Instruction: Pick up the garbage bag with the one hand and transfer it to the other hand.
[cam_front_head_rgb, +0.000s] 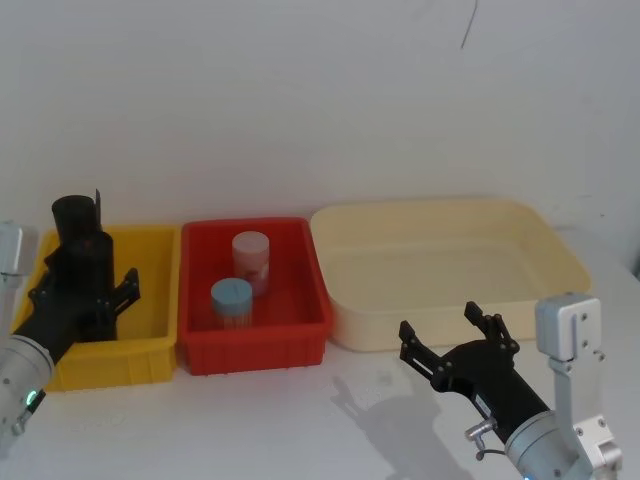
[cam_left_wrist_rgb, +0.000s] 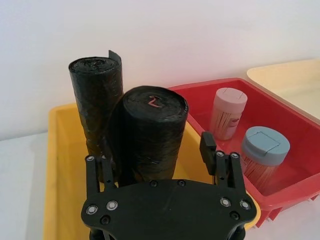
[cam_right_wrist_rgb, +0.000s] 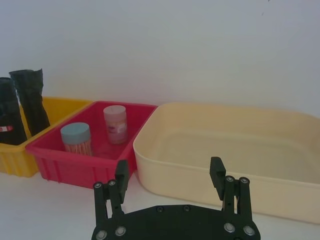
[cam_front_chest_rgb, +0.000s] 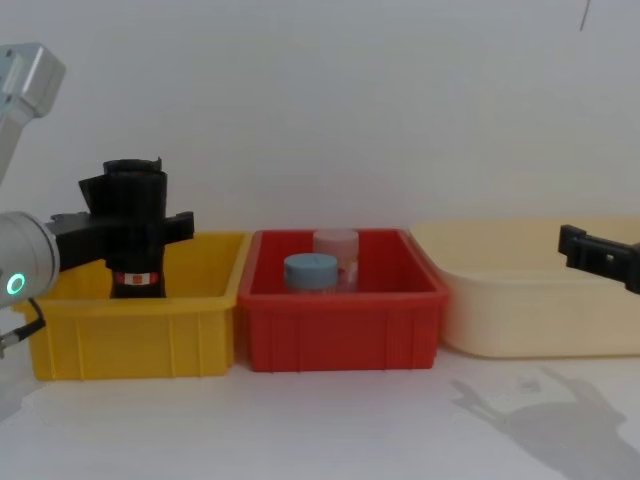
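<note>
Bag (cam_left_wrist_rgb: 150, 107) upright, yellow bin (cam_front_head_rgb: 120, 362) left end; L gripper (cam_left_wrist_rgb: 152, 155) fingers open, straddling it. R gripper (cam_front_head_rgb: 450, 330) open, tabletop (cam_front_head_rgb: 300, 420) front-right, farther.

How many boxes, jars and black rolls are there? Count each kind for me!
Boxes: 3 (yellow box, red box, cream box)
Jars: 2 (pink jar, blue-lidded jar)
Black rolls: 2 (garbage bag, plain black roll)
Total: 7

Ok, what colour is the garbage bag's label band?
Red and white: the label band sits low on the garbage bag; clearest in the chest view.
</note>
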